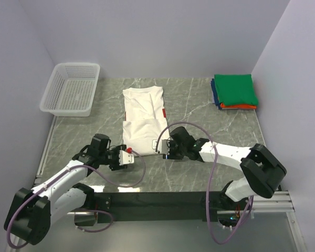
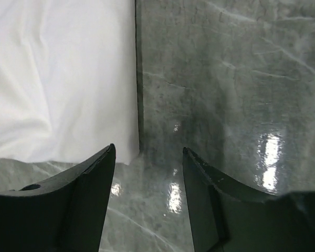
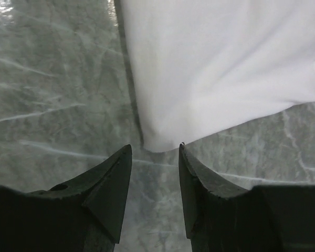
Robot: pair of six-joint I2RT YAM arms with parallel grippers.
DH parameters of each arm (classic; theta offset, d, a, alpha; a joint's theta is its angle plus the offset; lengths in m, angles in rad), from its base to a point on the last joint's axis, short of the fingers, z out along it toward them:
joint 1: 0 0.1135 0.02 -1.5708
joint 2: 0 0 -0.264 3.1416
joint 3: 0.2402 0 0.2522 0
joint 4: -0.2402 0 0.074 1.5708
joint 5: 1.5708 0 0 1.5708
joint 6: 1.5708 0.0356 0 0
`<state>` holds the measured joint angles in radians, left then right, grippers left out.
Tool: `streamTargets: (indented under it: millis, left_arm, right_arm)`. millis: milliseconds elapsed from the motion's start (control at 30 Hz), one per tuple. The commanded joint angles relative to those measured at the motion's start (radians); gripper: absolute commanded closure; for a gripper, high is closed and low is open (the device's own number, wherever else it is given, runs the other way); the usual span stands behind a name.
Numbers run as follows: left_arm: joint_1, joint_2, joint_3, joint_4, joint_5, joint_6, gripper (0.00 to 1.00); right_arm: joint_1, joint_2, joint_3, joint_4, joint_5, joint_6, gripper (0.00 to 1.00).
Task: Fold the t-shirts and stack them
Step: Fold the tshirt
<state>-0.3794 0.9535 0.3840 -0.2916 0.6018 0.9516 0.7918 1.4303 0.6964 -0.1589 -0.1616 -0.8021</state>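
Near edge: both arms reach low over the table [image 1: 199, 107], wrists pointed at the near end of the white tee [image 1: 143, 118].

Left gripper [image 2: 148, 149]: jaws apart, nothing between them but bare marble. The shirt's near corner [image 2: 127, 155] lies just ahead of the left-hand finger [image 2: 89, 181]. Cannot tell whether the tip touches the cloth.

Right gripper [image 3: 155, 147]: jaws also apart, narrower gap. The tee's other near corner [image 3: 152, 144] sits right at the mouth of the gap, not pinched.

From above, the left gripper [image 1: 128, 155] sits at the shirt's near-left corner and the right gripper [image 1: 164, 147] at its near-right corner.

White tee: lies flat mid-table as a long, narrow shape running away from the arms. It is wrinkled, with a crease across the middle. A small red mark [image 1: 163, 112] shows on its right edge. Wrist views show plain white cloth [image 2: 63, 79] [image 3: 220, 68] with soft folds and straight side edges.

Far right corner: a stack of folded tees, well apart from the white one. A green tee [image 1: 234, 89] lies on top, a blue edge [image 1: 214, 94] shows at the left side, and an orange edge [image 1: 239, 106] shows at the near side.

Far left corner: a white mesh basket [image 1: 66, 109], well apart from the white tee.
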Motion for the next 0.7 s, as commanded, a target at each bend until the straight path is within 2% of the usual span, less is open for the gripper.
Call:
streamTargets:
  millis: [0, 133, 267, 500, 600, 667]
  left_arm:
    - [-0.064, 0.022, -0.025, 0.198, -0.094, 0.072, 0.40]
    - [-0.084, 0.093, -0.040, 0.265, -0.146, 0.070, 0.41]
    - [-0.085, 0.146, -0.025, 0.261, -0.154, 0.098, 0.45]
    - [-0.090, 0.189, -0.031, 0.250, -0.168, 0.144, 0.52]
    - [-0.090, 0.191, -0.034, 0.252, -0.165, 0.145, 0.54]
    - [-0.090, 0.195, -0.039, 0.256, -0.165, 0.147, 0.59]
  right_arm:
    - [0.027, 0.027, -0.001, 0.157, 0.070, -0.126, 0.52]
    - [0.040, 0.064, -0.017, 0.193, 0.080, -0.170, 0.52]
    - [0.049, 0.078, -0.020, 0.168, 0.076, -0.180, 0.58]
    - [0.066, 0.029, -0.055, 0.114, 0.074, -0.166, 0.54]
    - [0.070, 0.035, -0.081, 0.134, 0.077, -0.183, 0.53]
    - [0.072, 0.048, -0.087, 0.153, 0.080, -0.189, 0.53]
